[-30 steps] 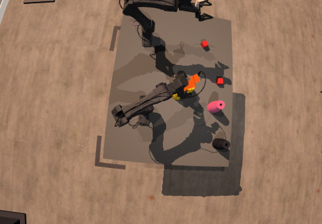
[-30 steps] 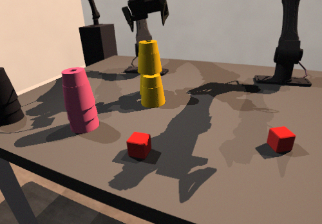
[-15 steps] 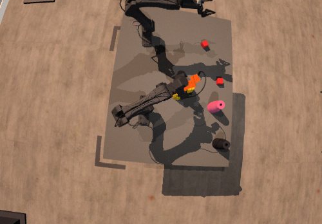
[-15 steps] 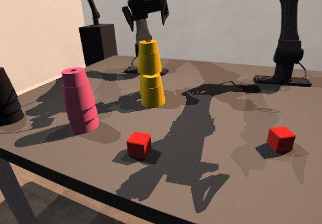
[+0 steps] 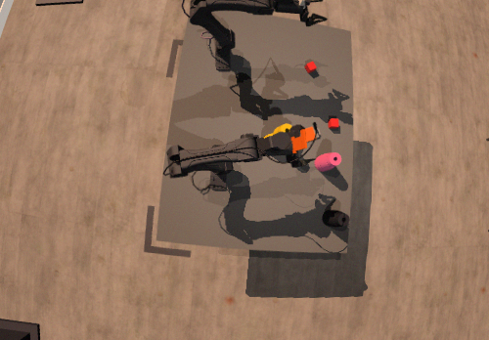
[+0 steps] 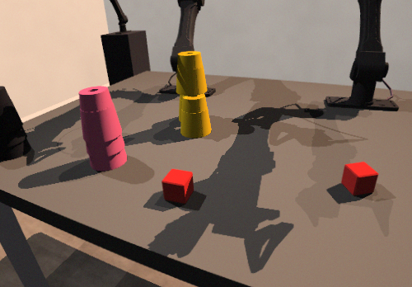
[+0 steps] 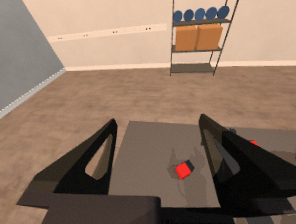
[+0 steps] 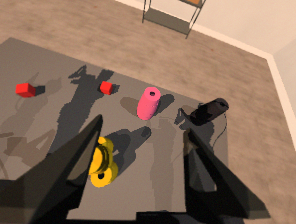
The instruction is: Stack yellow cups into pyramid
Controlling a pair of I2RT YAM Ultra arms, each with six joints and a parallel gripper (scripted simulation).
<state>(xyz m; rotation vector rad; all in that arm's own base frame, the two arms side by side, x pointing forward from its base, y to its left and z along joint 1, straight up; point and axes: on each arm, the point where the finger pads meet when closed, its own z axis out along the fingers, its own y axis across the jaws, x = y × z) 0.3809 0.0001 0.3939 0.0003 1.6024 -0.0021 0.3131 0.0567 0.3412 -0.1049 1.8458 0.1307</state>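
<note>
The yellow cups [image 6: 194, 101] [image 8: 102, 165] [image 5: 281, 129] stand mouth down in one stack near the middle of the table [image 6: 288, 150]. The top cup [image 6: 190, 73] sits high on the lower ones and is level. My right gripper [image 8: 146, 124] [image 5: 310, 146] is open and empty. It hangs high above the table, beside and above the yellow stack. My left gripper [image 7: 156, 119] [image 5: 320, 8] is open and empty. It is raised at the far end of the table, well away from the cups.
A pink cup stack [image 6: 100, 129] [image 5: 328, 160] [image 8: 148, 103] stands beside the yellow one. A black cup stack [image 5: 336, 218] [image 6: 8, 129] [image 8: 212, 111] stands near a table corner. Two red cubes [image 6: 178, 185] [image 6: 359, 177] [image 5: 333, 123] [image 5: 310, 66] [image 7: 183, 171] lie near the edge.
</note>
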